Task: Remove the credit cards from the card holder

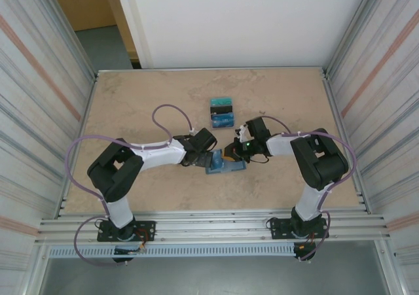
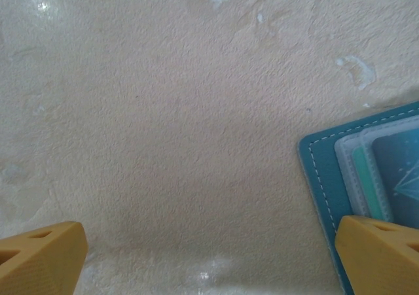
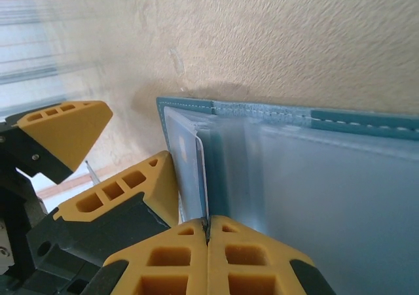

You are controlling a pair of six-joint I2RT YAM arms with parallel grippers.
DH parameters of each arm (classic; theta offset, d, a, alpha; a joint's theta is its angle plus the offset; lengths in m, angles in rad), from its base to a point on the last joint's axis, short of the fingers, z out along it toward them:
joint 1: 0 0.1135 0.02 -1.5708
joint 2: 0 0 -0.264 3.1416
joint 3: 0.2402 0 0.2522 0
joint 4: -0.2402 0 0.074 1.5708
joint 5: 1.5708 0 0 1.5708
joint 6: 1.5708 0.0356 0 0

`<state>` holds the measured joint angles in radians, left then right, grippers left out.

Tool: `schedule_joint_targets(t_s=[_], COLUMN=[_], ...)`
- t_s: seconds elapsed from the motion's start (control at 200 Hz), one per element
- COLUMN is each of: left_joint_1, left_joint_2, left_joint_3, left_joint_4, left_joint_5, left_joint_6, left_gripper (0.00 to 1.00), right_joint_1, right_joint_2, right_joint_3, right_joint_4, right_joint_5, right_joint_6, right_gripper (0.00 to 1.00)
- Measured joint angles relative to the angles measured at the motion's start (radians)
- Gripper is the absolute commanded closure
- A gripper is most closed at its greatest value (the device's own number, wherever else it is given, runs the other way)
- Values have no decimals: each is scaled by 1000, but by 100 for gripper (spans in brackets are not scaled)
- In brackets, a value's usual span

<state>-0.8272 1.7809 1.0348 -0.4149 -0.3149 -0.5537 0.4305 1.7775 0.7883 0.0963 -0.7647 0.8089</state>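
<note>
Right gripper (image 3: 207, 228) fingers pinched together on thin credit card (image 3: 204, 177), edge-on at open card holder (image 3: 314, 177) pocket. Left gripper (image 3: 137, 135) fingers spread at holder's left edge. Beige table (image 3: 275, 40) beyond.

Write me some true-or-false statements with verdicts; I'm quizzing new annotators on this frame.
1. The left end effector is open. True.
2. The card holder lies folded shut. False: it lies open, pockets up.
3. Loose credit cards lie on the table beyond the holder. False: the cards there sit in a clear box.
4. The right end effector gapes wide. False: it is shut on a thin pale edge at the holder.
5. Every pocket is empty. False: a blue card sits in one.
</note>
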Motion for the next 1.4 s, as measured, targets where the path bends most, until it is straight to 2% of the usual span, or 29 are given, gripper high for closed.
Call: schedule_joint_targets(t_s=[0.366, 0.722, 1.398], left_joint_1=[0, 0, 0], left_joint_2=[10, 11, 13], left_joint_3=[13, 13, 30], left_joint_4=[-1, 0, -12], left_joint_5=[-3, -7, -38], left_joint_6=[0, 0, 43], left_gripper=[1, 1, 1], right_joint_1=[-31, -41, -80], right_joint_2=[-24, -28, -116], right_joint_3=[-20, -34, -29], right_joint_4=[9, 20, -171], right_joint_5=[-2, -15, 25], right_joint_6=[0, 2, -96], right_gripper=[97, 100, 100])
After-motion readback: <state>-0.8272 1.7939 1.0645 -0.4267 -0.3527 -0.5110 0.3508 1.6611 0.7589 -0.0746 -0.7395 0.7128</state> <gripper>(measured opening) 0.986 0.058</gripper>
